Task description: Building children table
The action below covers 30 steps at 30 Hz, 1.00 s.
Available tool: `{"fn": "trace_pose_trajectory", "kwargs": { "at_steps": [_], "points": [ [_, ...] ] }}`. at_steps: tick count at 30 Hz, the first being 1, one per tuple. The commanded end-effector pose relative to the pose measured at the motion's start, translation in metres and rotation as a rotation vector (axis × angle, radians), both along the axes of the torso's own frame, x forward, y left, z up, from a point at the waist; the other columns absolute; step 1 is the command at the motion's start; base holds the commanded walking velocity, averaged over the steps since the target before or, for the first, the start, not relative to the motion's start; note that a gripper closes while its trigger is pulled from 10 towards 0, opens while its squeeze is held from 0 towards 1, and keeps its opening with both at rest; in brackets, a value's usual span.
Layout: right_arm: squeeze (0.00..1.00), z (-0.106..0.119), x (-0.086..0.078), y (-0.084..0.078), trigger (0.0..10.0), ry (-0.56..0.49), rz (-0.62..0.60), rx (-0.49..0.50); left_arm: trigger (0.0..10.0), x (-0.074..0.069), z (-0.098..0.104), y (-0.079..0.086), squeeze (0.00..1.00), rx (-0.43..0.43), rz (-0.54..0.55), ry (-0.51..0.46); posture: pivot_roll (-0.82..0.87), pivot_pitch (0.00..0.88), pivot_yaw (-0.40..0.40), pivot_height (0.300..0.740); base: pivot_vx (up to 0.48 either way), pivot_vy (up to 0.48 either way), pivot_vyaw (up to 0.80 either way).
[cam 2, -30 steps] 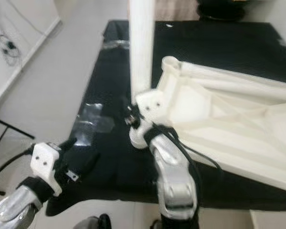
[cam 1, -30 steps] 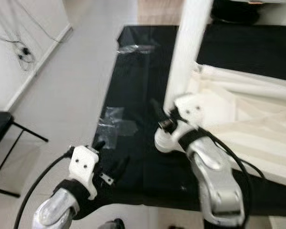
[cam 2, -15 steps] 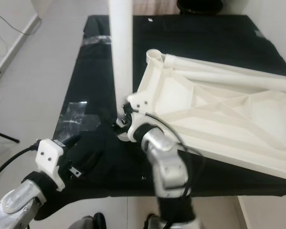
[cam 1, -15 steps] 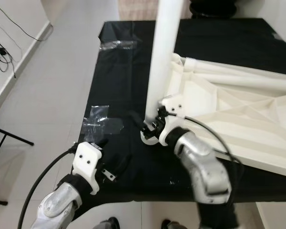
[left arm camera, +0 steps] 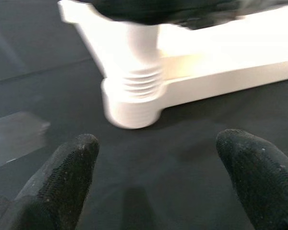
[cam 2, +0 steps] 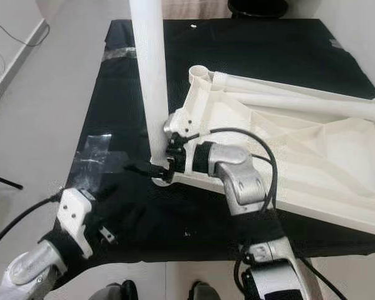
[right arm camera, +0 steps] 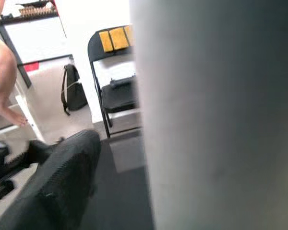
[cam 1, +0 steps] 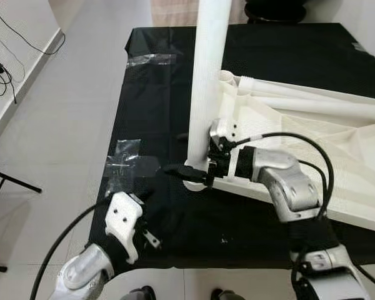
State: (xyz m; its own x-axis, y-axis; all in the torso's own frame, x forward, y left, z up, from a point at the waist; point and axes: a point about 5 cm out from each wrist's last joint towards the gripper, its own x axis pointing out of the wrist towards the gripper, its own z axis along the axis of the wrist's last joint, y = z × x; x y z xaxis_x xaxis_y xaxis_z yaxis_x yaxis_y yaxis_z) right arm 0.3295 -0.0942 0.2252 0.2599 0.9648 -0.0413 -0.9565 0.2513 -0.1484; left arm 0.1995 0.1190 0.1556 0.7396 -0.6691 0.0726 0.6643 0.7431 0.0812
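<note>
Since the earlier frame my right pincer [cam 1: 197, 174] has swung in sideways low on the white leg [cam 1: 207, 81], fingers open around its base where it enters the corner socket of the upturned tabletop [cam 1: 300, 134] on the black surface [cam 1: 169, 87]. Judgement: keep the leg vertical while turning so the thread seats. Left pincer [left arm camera: 153, 191] hovers nearby, fingers apart, facing the threaded joint.
</note>
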Motion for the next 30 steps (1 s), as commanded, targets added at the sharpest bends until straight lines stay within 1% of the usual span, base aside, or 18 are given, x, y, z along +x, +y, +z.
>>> {"fn": "trace_pose_trajectory", "kwargs": {
  "at_steps": [1, 2, 3, 8, 11, 12, 13, 15, 16, 17, 18, 19, 20, 21, 22, 24, 26, 30],
  "points": [
    [0.0, -0.001, -0.003, 0.008, 4.0, 0.001, 0.075, 0.007, 10.0, -0.005, -0.001, -0.002, 0.0, 0.001, -0.029, 0.017, 0.03, 0.176, -0.03, 0.74, 0.0, 0.0, 0.0],
    [0.0, -0.001, -0.002, 0.007, 4.0, 0.005, 0.093, 0.005, 10.0, -0.007, -0.001, -0.003, 0.0, -0.004, -0.034, 0.023, 0.03, 0.176, -0.03, 0.74, 0.0, 0.0, 0.0],
    [0.0, -0.002, -0.003, 0.006, 0.0, 0.009, 0.122, -0.005, 10.0, -0.008, -0.001, -0.004, 0.0, -0.013, -0.04, 0.028, 0.03, 0.177, -0.03, 0.74, 0.0, 0.0, 0.0],
    [0.0, -0.003, -0.001, 0.002, 0.0, 0.024, 0.155, 0.012, 10.0, -0.005, -0.005, -0.005, 0.0, -0.014, -0.023, 0.021, 0.02, 0.17, -0.032, 0.74, 0.0, 0.0, 0.0],
    [0.0, -0.004, 0.001, 0.0, 0.0, 0.013, 0.114, 0.028, 10.0, -0.001, -0.008, -0.006, 0.0, -0.023, -0.013, 0.017, 0.01, 0.16, -0.039, 0.74, 0.0, 0.0, 0.0],
    [0.0, -0.006, 0.002, -0.001, 0.0, -0.012, 0.028, 0.063, 10.0, 0.0, -0.008, -0.005, 0.0, -0.036, -0.013, 0.016, 0.0, 0.161, -0.046, 0.74, 0.0, 0.0, 0.0],
    [0.0, -0.006, 0.002, -0.001, 0.0, -0.012, 0.028, 0.063, 10.0, 0.0, -0.008, -0.005, 0.0, -0.036, -0.013, 0.016, 0.0, 0.161, -0.046, 0.74, 0.0, 0.0, 0.0],
    [0.0, -0.01, -0.003, 0.0, 0.0, -0.015, -0.096, 0.095, 10.0, 0.001, -0.008, -0.003, 0.0, -0.036, 0.006, 0.006, -0.01, 0.161, -0.045, 0.74, 0.0, 0.0, 0.0],
    [0.0, -0.014, -0.008, 0.004, 0.0, -0.011, -0.191, 0.11, 10.0, 0.001, -0.008, -0.003, 0.0, -0.039, 0.009, 0.004, -0.02, 0.167, -0.045, 0.74, 0.0, 0.0, 0.0],
    [0.0, -0.023, -0.009, 0.007, 0.0, -0.031, -0.441, 0.083, 10.0, 0.002, -0.007, -0.002, 0.0, -0.037, 0.02, 0.0, -0.04, 0.176, -0.039, 0.74, 0.0, 0.0, 0.0],
    [0.0, -0.023, -0.009, 0.007, 0.0, -0.031, -0.441, 0.083, 10.0, 0.002, -0.007, -0.002, 0.0, -0.037, 0.02, 0.0, -0.04, 0.176, -0.039, 0.74, 0.0, 0.0, 0.0],
    [0.0, -0.027, -0.01, 0.007, 0.0, -0.056, -0.618, 0.064, 10.0, 0.002, -0.006, -0.001, 0.0, -0.037, 0.026, -0.003, -0.04, 0.176, -0.039, 0.74, 0.0, 0.0, 0.0],
    [0.0, -0.036, -0.021, 0.005, 0.0, -0.048, -0.816, 0.046, 10.0, 0.002, -0.006, 0.0, 0.0, -0.038, 0.027, -0.005, -0.04, 0.18, -0.038, 0.74, 0.0, 0.0, 0.0],
    [0.0, -0.041, -0.033, 0.01, 0.0, -0.061, -0.897, 0.022, 10.0, 0.004, -0.004, -0.001, 0.0, -0.039, 0.026, -0.006, -0.05, 0.186, -0.03, 0.74, 0.0, 0.0, 0.0],
    [0.0, -0.041, -0.033, 0.01, 0.0, -0.061, -0.897, 0.022, 10.0, 0.004, -0.004, -0.001, 0.0, -0.039, 0.026, -0.006, -0.05, 0.186, -0.03, 0.74, 0.0, 0.0, 0.0],
    [0.0, -0.045, -0.046, 0.027, 0.0, -0.038, -0.887, 0.027, 10.0, 0.006, -0.003, -0.001, 0.0, -0.036, 0.024, -0.013, -0.06, 0.179, -0.018, 0.74, 0.0, 0.0, 0.0],
    [0.0, -0.045, -0.042, 0.038, 0.0, -0.03, -0.835, 0.042, 10.0, 0.01, -0.002, -0.002, 0.0, -0.032, 0.028, -0.018, -0.06, 0.174, -0.015, 0.74, 0.0, 0.0, 0.0],
    [0.0, -0.042, -0.036, 0.042, 0.0, -0.04, -0.807, 0.053, 10.0, 0.014, -0.003, -0.001, 0.0, -0.031, 0.043, -0.021, -0.05, 0.164, -0.016, 0.74, 0.0, 0.0, 0.0]
  ]
}}
